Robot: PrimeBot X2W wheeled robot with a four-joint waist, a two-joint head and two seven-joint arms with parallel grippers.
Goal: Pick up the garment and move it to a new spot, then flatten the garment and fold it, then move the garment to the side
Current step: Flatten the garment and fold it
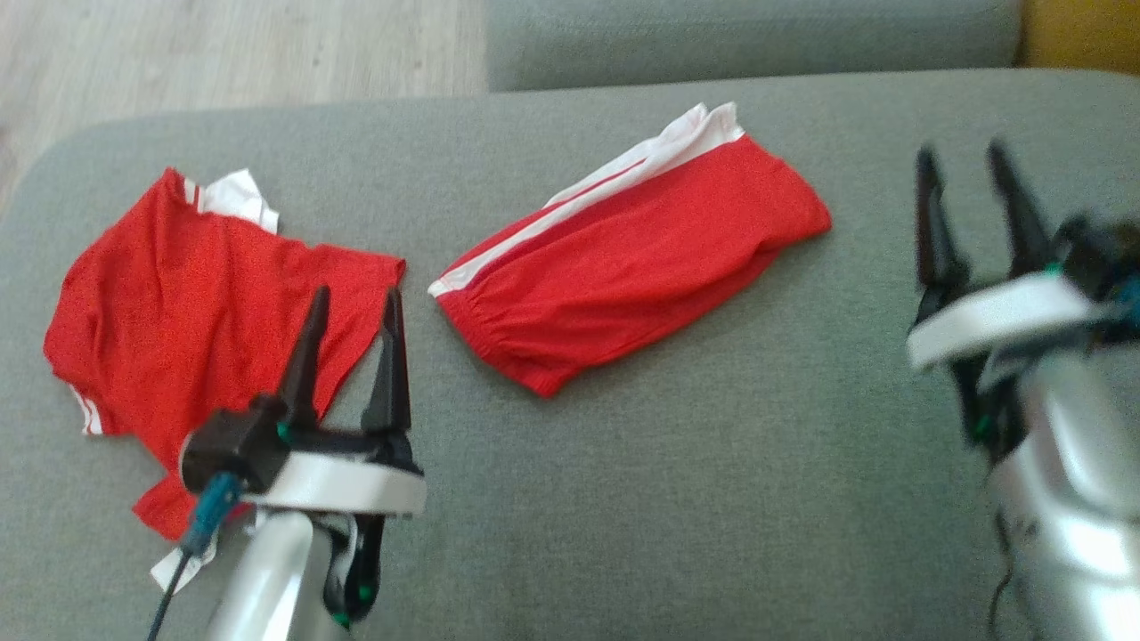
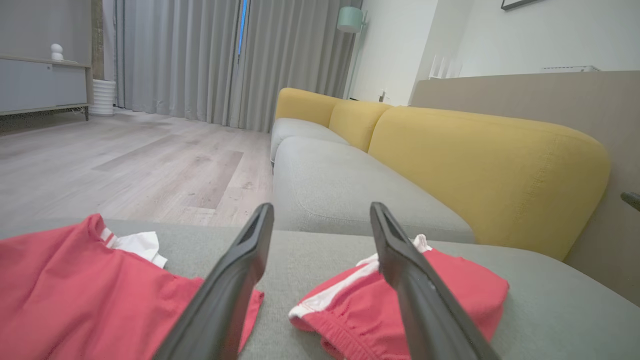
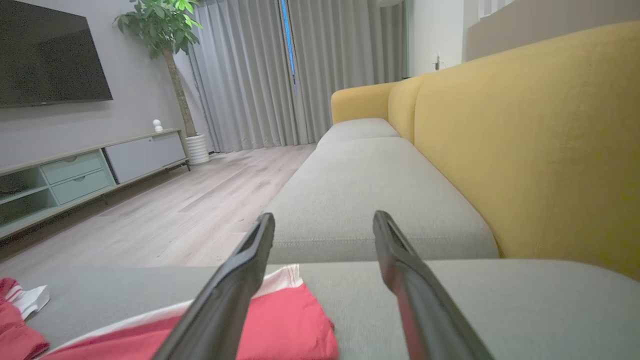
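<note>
- The two dark fingers [image 1: 305, 347] of the left gripper [image 1: 356, 294] are spread wide, with nothing between them. They point at the right edge of the red shirt [image 1: 178, 294].
- From the head view I cannot tell if the tips touch the cloth or hang just above it.
- The right gripper [image 1: 962, 151] has its fingers spread apart too, and it holds nothing. It hangs over bare seat to the right of the red shorts [image 1: 623, 267], out of the way but close enough to help.
- The red shirt lies on the left part of the grey sofa seat [image 1: 712, 499]. It is bumpy, not flat, and a white bit pokes out at the top.
- The red shorts lie in the middle of the seat, apart from the shirt. They look neatly folded, but I think they are the garment to pick up.
- The yellow back cushion [image 2: 490, 170] stands along the right side of the sofa.
</note>
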